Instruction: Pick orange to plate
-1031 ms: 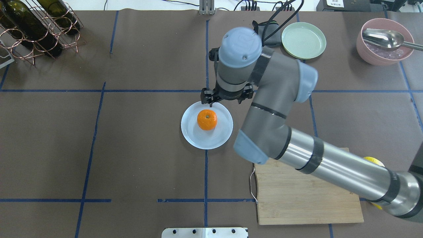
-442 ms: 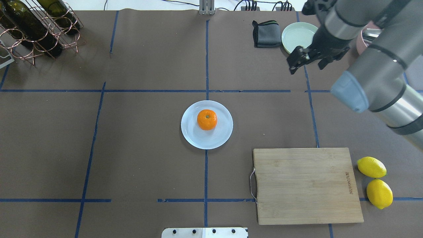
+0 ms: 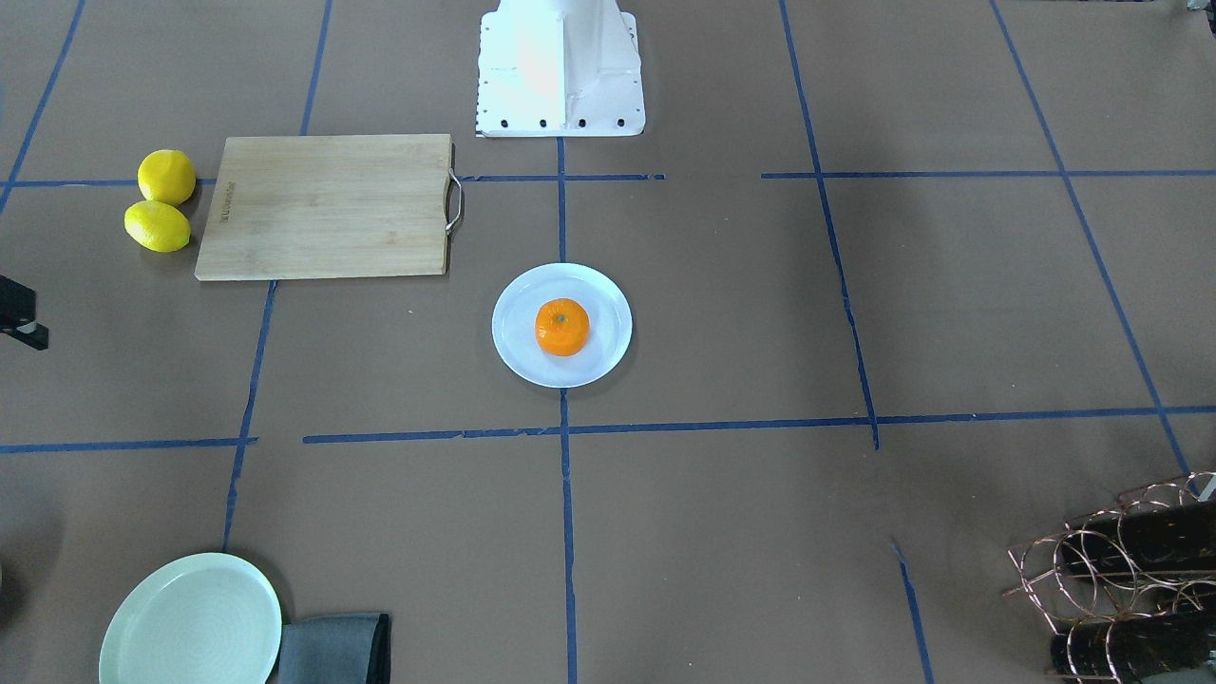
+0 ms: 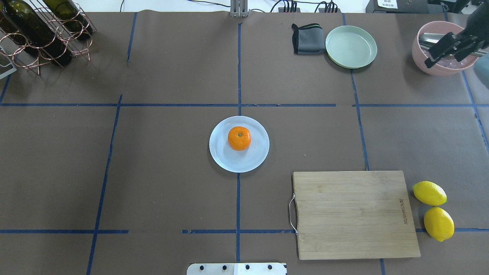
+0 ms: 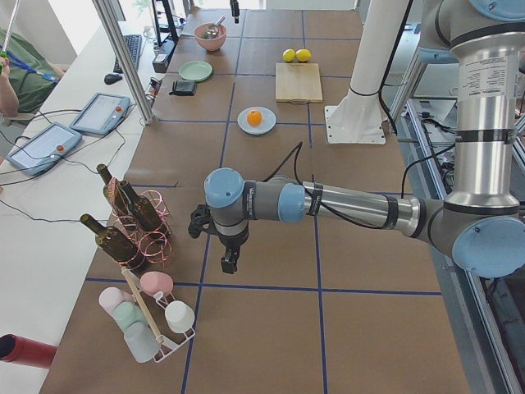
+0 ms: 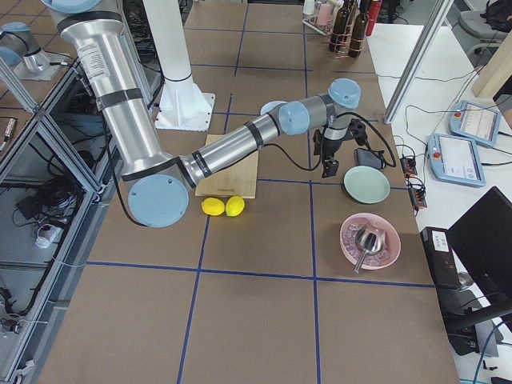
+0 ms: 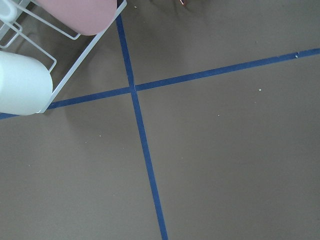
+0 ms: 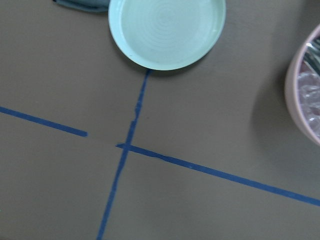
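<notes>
The orange (image 4: 239, 138) sits on the plate (image 4: 256, 159) — likely light, firm, rollable, best pinched across its sides. Right claw (image 4: 443, 57) looks spread, empty; left claw (image 5: 229, 261) — open, empty.

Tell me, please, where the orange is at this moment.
In the overhead view, the orange sits on the pale plate at the table's centre, up and left of the wooden cutting board.

Overhead & front cams oppose, both looking down on plate (image 4: 252, 158); wrist cams close-up.
</notes>
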Robot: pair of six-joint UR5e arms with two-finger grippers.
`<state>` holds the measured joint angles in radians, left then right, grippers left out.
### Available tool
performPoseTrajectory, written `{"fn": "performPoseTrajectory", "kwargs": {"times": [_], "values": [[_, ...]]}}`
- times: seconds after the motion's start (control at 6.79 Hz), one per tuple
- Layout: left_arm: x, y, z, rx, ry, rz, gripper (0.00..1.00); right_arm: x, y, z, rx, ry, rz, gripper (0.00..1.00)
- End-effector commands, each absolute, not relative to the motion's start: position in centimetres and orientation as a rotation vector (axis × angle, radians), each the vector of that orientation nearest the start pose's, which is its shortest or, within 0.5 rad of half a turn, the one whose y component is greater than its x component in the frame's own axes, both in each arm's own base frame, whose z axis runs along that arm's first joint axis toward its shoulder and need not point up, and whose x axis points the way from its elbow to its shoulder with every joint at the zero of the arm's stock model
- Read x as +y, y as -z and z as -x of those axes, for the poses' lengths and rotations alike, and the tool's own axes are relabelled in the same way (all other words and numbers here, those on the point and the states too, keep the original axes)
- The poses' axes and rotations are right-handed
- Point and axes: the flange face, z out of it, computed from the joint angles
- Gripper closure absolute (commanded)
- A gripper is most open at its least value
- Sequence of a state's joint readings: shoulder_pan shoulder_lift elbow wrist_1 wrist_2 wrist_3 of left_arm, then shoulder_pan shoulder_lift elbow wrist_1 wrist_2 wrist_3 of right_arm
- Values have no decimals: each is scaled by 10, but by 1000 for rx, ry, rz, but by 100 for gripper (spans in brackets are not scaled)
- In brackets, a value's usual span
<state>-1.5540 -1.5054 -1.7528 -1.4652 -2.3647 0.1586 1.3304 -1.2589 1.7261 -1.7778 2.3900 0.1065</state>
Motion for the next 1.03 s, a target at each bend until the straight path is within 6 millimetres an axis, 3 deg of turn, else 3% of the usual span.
{"fn": "performPoseTrajectory", "kwargs": {"times": [0.0,0.29,0.59,0.88], "values": [[-460,-630,74,811,-124,-52,0,-581,-520,2,-853,232,-83,0],[-461,-627,76,810,-116,-56,0,-569,-607,-49,-853,216,-22,0],[-461,-625,76,809,-114,-59,0,-544,-623,-79,-874,142,-26,0],[-459,-626,76,809,-113,-56,0,-503,-670,-85,-863,113,14,0]]}}
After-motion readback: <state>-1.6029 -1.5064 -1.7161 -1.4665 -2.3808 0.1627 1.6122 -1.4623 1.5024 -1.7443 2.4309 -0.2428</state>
